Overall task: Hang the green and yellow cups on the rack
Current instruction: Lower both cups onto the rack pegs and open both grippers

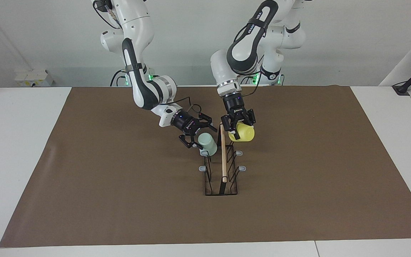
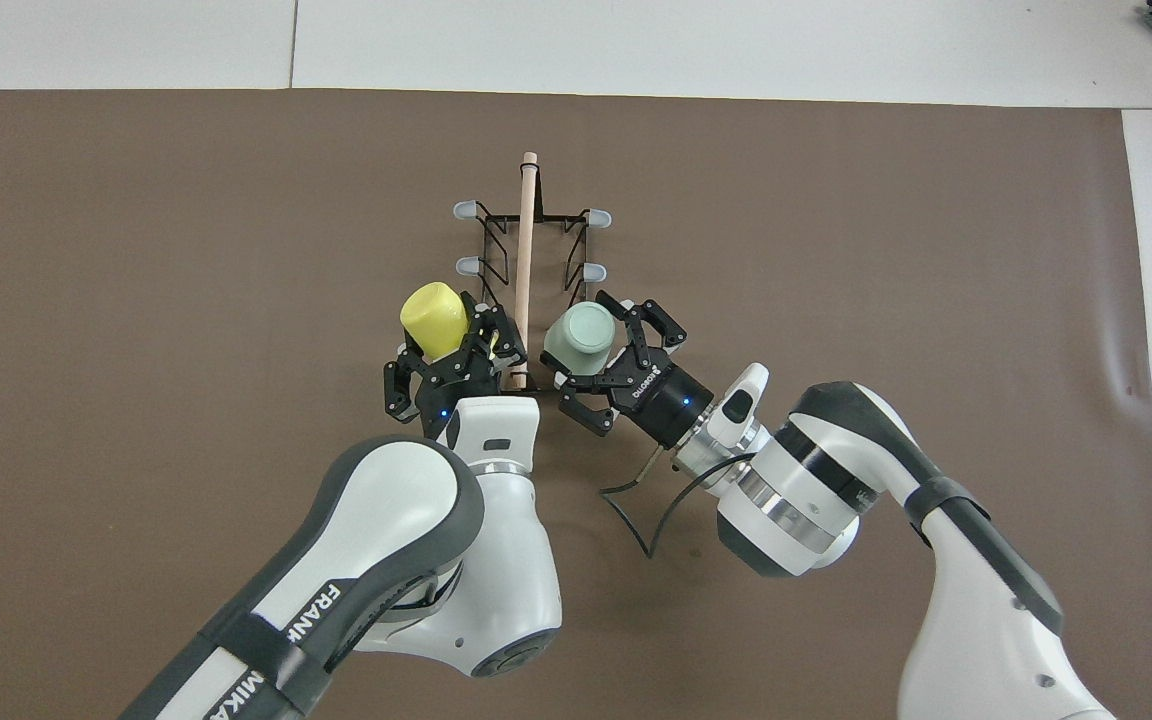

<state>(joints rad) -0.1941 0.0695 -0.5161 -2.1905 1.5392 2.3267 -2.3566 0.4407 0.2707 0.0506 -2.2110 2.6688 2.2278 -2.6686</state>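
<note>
The left gripper is gripping the yellow cup and is holding it tilted over the rack, on the side toward the left arm's end of the table. The right gripper is standing with its fingers wide apart around the green cup. This cup is sitting upside down and a little tilted on the rack's prong nearest to the robots, beside the wooden rod.
</note>
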